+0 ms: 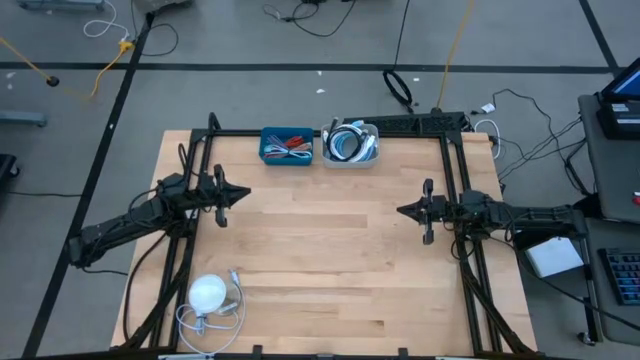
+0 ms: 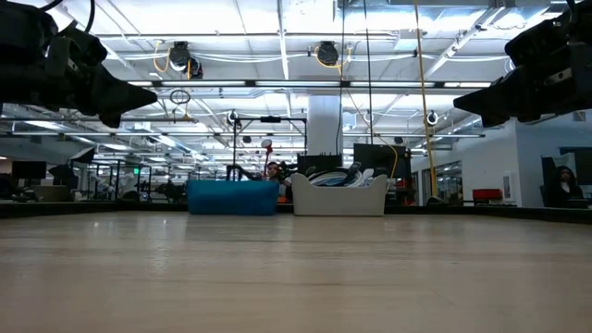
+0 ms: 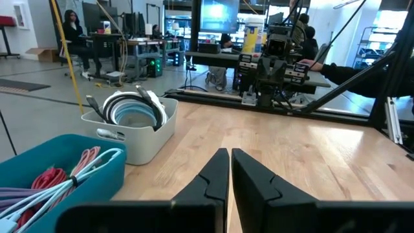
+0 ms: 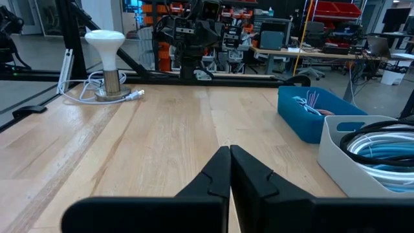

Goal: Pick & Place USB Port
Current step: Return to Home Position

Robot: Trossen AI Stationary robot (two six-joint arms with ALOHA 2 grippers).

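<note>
A blue bin (image 1: 285, 146) holding red and pale cables (image 3: 61, 178) and a white bin (image 1: 351, 143) holding coiled cables (image 4: 381, 152) stand side by side at the table's far edge. Which thing is the USB port I cannot tell. My left gripper (image 1: 240, 193) hovers level over the table's left side, shut and with nothing in it (image 3: 229, 152). My right gripper (image 1: 403, 211) hovers level over the right side, also shut and with nothing in it (image 4: 229, 149). The two point toward each other across the bare middle of the table.
A white dome-topped device (image 1: 208, 293) on a metal base (image 4: 113, 81) stands at the near left corner, with a loose white cable (image 1: 215, 320) coiled around it. Black frame rails (image 1: 460, 200) run along the table's sides. People sit at desks in the room behind.
</note>
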